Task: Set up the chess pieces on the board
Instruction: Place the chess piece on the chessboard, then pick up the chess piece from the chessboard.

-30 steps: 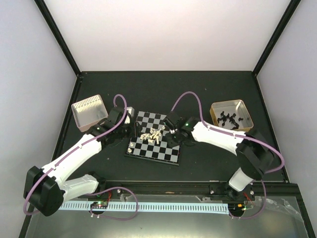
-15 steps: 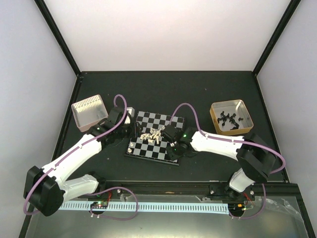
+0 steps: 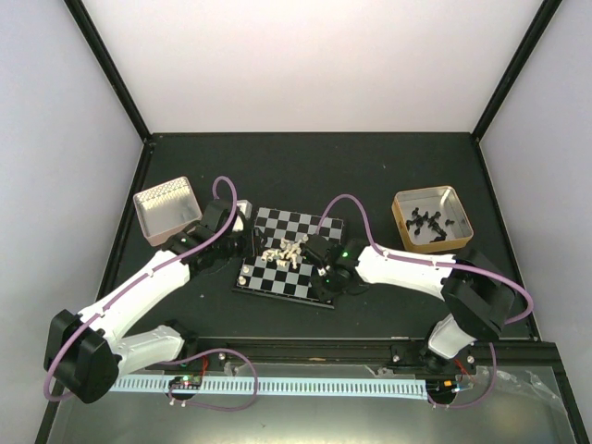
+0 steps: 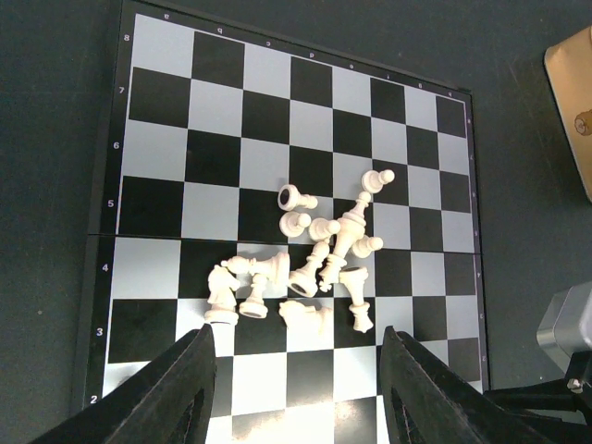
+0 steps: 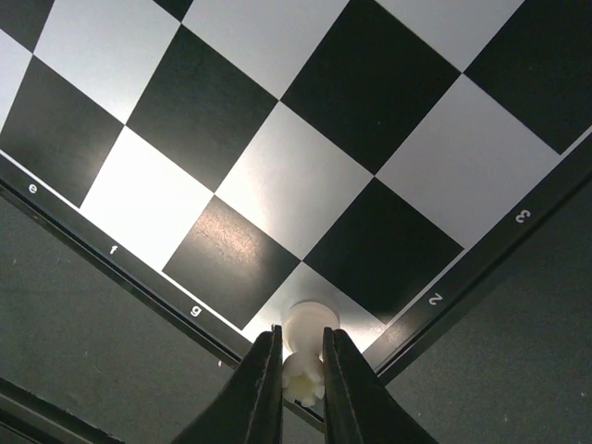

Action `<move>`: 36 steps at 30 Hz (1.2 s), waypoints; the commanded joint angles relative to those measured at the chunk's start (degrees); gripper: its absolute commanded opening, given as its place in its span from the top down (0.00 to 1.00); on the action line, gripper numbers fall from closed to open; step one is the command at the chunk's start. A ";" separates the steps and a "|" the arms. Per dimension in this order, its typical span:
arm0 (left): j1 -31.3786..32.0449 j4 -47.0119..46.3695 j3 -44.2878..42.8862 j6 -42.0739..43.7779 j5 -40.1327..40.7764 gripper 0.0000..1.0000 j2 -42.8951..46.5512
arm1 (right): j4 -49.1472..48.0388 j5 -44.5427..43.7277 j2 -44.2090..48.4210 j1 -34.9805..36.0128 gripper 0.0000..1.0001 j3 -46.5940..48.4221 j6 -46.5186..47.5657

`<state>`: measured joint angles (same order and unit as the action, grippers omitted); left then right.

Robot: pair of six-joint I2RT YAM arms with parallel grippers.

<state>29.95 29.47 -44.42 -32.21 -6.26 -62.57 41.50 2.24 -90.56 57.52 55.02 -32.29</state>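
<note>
The board (image 3: 305,227) lies mid-table with black and silvery squares; it also shows in the left wrist view (image 4: 231,111) and the right wrist view (image 5: 305,176). Several cream-white chess pieces (image 4: 314,259) lie tumbled in a heap near its middle (image 3: 283,252). My left gripper (image 4: 294,388) is open and empty, hovering just to the left of the heap. My right gripper (image 5: 301,370) is shut on a white rook (image 5: 306,356), upright on the light corner square beside the "g" and "2" marks. A standing white piece (image 3: 243,277) is at the board's near-left corner.
A tin (image 3: 431,218) with black pieces sits at the right. An empty pinkish tin (image 3: 166,208) sits at the left, with a small white object (image 3: 240,207) beside the left arm. The right arm's grey body (image 4: 569,324) shows in the left wrist view.
My right gripper has moved from the heap toward the board's near-right corner with the rook and lowered it onto the corner square. The left arm has not moved.
</note>
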 commanded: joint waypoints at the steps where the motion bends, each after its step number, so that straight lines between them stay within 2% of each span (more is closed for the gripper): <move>1: -0.35 -0.65 0.05 -0.41 -0.49 0.49 0.95 | 1.63 0.85 1.06 0.49 0.88 -1.10 -0.36; 4: -0.34 -0.74 0.13 -0.49 -0.58 0.49 0.84 | 2.44 0.79 1.01 0.47 0.86 -0.78 -0.28; 11: -0.35 -1.30 0.39 -1.11 -0.24 0.48 1.51 | 4.39 -3.98 2.43 0.49 0.59 3.48 -1.43; 15: -0.39 -1.26 0.01 -1.20 0.87 0.48 1.93 | 3.19 -8.49 2.86 -0.08 0.53 7.11 -2.87; 21: -0.50 -1.07 -0.80 -1.02 3.00 0.47 2.09 | 0.14 -13.02 -1.48 -5.33 0.54 13.31 -1.20; 25: -0.56 -1.09 -0.96 -1.10 3.87 0.47 1.90 | -1.28 -12.86 -7.14 -8.35 0.57 19.41 3.05; 31: -0.78 -0.35 -0.65 -2.29 6.04 0.48 2.46 | 2.38 -10.42 -17.91 -10.48 0.60 29.71 7.48; 36: -1.12 -0.22 -0.02 -2.82 6.87 0.47 4.04 | 4.12 -8.45 -22.00 -10.86 0.63 32.40 8.55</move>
<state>29.43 29.19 -43.88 -33.91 -1.37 -60.82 42.94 -7.73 -111.33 46.96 85.58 -25.82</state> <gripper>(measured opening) 0.524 0.388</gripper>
